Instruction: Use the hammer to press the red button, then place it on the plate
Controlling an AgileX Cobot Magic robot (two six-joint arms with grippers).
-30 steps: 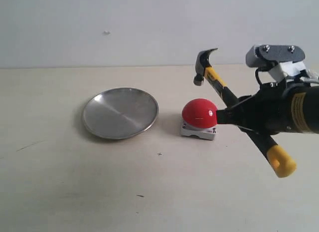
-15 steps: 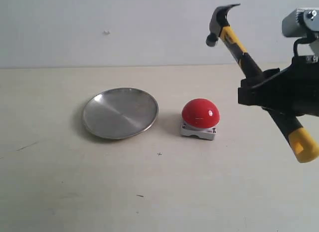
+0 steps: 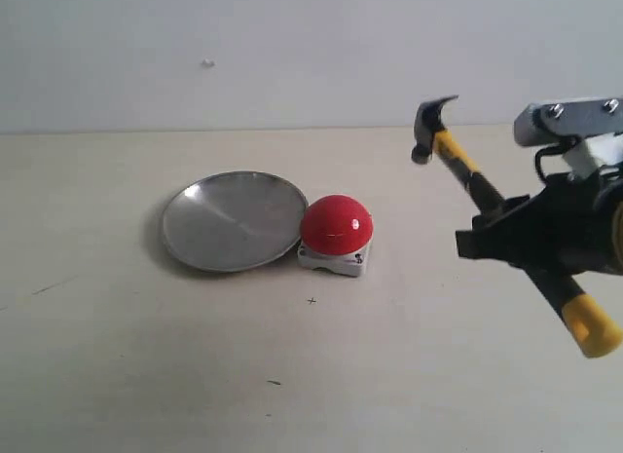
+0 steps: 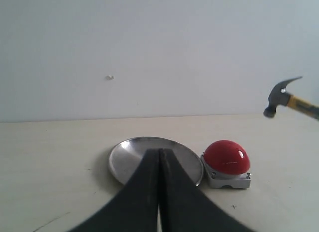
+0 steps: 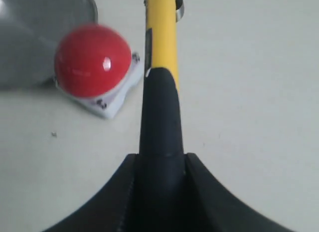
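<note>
The hammer (image 3: 474, 180) hangs tilted in the air at the right, dark head up and left, yellow end low and right. My right gripper (image 3: 498, 231) is shut on its black handle (image 5: 160, 107). The red button (image 3: 336, 224) on its grey base sits left of the hammer head, apart from it, with the base against the plate's right rim. The silver plate (image 3: 229, 224) lies empty left of the button. My left gripper (image 4: 159, 153) is shut with nothing in it, and past it I see the plate (image 4: 124, 152), the red button (image 4: 227, 157) and the hammer head (image 4: 279, 95).
The things rest on a pale beige table (image 3: 311, 375) with a plain white wall (image 3: 292, 44) behind. The right arm's black body and metal bracket (image 3: 569, 122) fill the right edge of the exterior view.
The red button has slid left and now rests against the plate. The hammer rose, then dropped back down, now further right than a second ago, still in the right gripper.
</note>
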